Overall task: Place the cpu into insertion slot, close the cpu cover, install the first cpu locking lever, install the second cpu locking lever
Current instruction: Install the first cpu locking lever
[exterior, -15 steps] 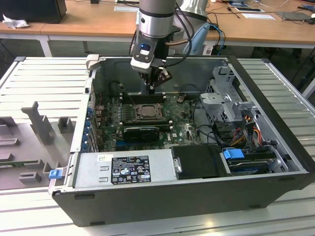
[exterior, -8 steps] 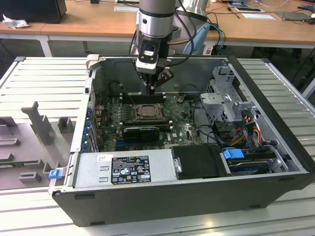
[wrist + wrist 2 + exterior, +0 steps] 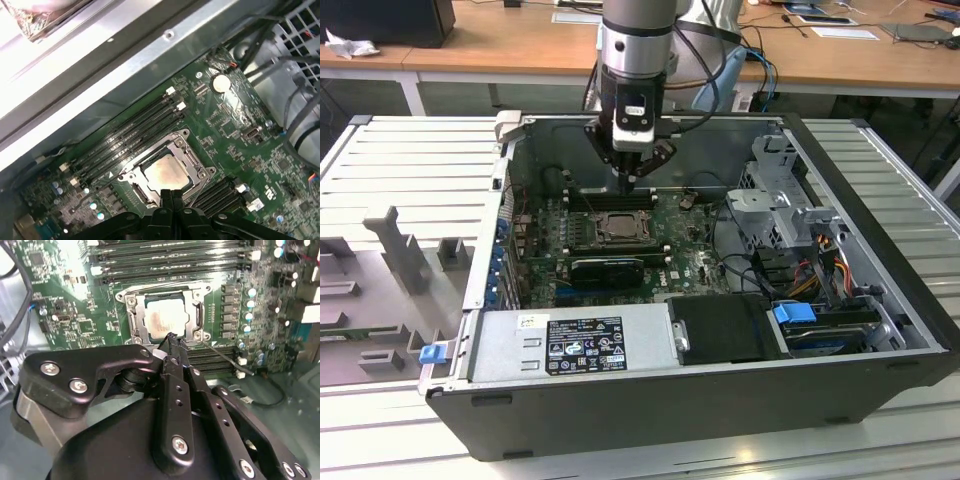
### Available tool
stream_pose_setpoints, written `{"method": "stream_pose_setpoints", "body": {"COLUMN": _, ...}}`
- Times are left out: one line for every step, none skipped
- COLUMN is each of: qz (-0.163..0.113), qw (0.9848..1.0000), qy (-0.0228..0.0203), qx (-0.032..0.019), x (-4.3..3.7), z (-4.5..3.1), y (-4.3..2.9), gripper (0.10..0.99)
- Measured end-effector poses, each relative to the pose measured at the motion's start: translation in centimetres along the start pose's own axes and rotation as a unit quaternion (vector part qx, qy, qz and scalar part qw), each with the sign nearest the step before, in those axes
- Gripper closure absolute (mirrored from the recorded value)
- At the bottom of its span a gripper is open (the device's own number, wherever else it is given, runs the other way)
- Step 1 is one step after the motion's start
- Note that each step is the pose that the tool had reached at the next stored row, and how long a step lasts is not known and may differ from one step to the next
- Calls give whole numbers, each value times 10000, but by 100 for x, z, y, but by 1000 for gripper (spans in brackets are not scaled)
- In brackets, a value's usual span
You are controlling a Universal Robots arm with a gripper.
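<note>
The small pale silver-grey square cpu (image 3: 165,315) sat in the dark, silver-rimmed insertion slot (image 3: 150,290), the thin silvery cpu cover (image 3: 194,315) seemingly down over it, and the black gripper (image 3: 172,341), pinched together on nothing, hung at the slot's edge, with both lever steps apparently left to do.

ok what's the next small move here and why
Probably ease the shut gripper across to the thin lever beside it. The cpu already lies under the lowered cpu cover, and that lever seems to stick out unlatched.
</note>
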State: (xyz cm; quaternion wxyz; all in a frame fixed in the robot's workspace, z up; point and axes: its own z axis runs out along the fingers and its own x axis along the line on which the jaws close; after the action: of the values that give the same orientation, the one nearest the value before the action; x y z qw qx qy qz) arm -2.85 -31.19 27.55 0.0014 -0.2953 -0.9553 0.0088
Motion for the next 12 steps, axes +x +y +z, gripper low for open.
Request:
{"method": "stream_pose_setpoints", "body": {"qz": -23, "qw": 10000, "qy": -47, "qx": -36, "x": 1, "z": 2, "y": -1, "gripper": 980}}
{"method": "stream_pose_setpoints", "body": {"qz": -38, "qw": 9999, "qy": -72, "qx": -67, "x": 1, "z": 2, "y": -1, "gripper": 980}}
{"method": "stream_pose_setpoints", "body": {"qz": -52, "qw": 9999, "qy": -85, "qx": -95, "x": 1, "z": 2, "y": 0, "gripper": 980}}
{"method": "stream_pose_setpoints", "body": {"qz": -81, "qw": 9998, "qy": -81, "qx": -134, "x": 0, "z": 3, "y": 0, "gripper": 980}}
{"method": "stream_pose_setpoints", "body": {"qz": -106, "qw": 9998, "qy": -64, "qx": -165, "x": 0, "z": 3, "y": 0, "gripper": 980}}
{"method": "stream_pose_setpoints", "body": {"qz": -245, "qw": 9993, "qy": 7, "qx": -271, "x": 0, "z": 7, "y": 0, "gripper": 980}}
{"method": "stream_pose_setpoints", "body": {"qz": -383, "qw": 9989, "qy": 10, "qx": -275, "x": 1, "z": 16, "y": 0, "gripper": 980}}
{"method": "stream_pose_setpoints", "body": {"qz": -563, "qw": 9980, "qy": 12, "qx": -274, "x": 1, "z": 24, "y": 0, "gripper": 980}}
{"method": "stream_pose_setpoints", "body": {"qz": -670, "qw": 9974, "qy": 13, "qx": -273, "x": 1, "z": 29, "y": 0, "gripper": 980}}
{"method": "stream_pose_setpoints", "body": {"qz": -765, "qw": 9967, "qy": 13, "qx": -272, "x": 1, "z": 31, "y": 0, "gripper": 980}}
{"method": "stream_pose_setpoints", "body": {"qz": -911, "qw": 9955, "qy": 15, "qx": -272, "x": 1, "z": 34, "y": 0, "gripper": 980}}
{"method": "stream_pose_setpoints", "body": {"qz": -1003, "qw": 9946, "qy": 16, "qx": -272, "x": 1, "z": 34, "y": 0, "gripper": 980}}
